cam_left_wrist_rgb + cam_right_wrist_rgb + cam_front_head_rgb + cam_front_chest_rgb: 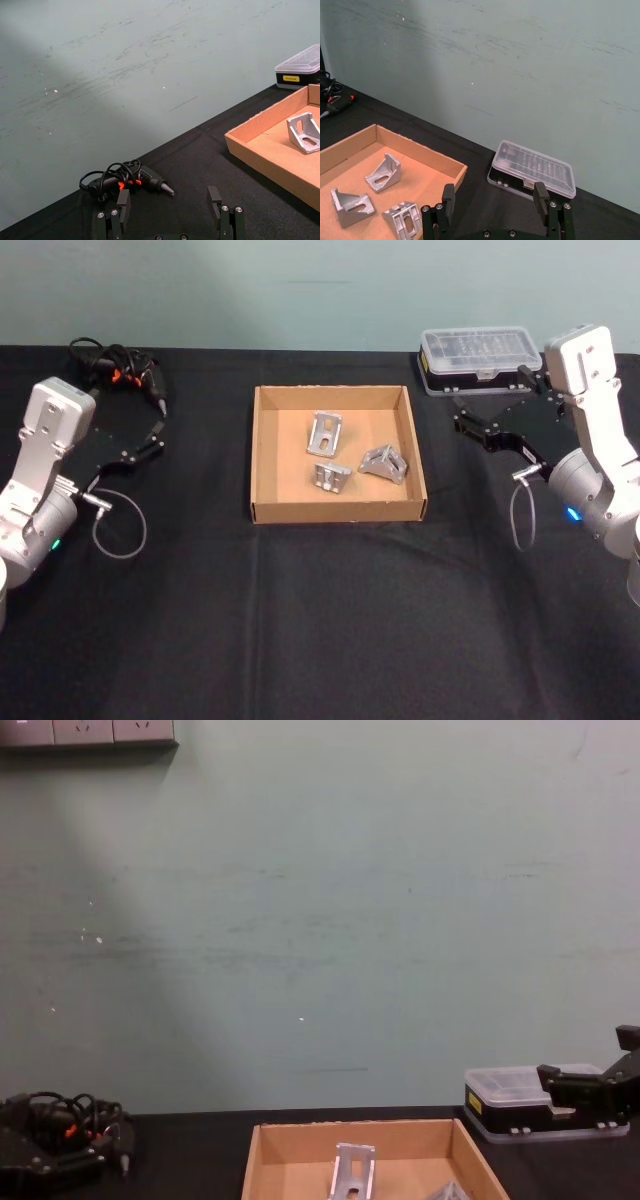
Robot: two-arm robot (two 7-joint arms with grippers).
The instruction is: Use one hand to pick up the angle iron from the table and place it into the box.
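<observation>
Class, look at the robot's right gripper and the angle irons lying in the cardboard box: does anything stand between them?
Nothing visible does. The right gripper, open, hovers beside the small case with a clear lid, right of the box. Three angle irons lie inside; only the box's low right wall and bare black table lie between.

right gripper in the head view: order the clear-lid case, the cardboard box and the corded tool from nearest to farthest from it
Measured from the right gripper:
1. Small case with the clear lid, just behind it at the table's back right.
2. Cardboard box, toward the middle, holding three angle irons.
3. Corded tool, far across at the back left, beyond the left gripper.
</observation>
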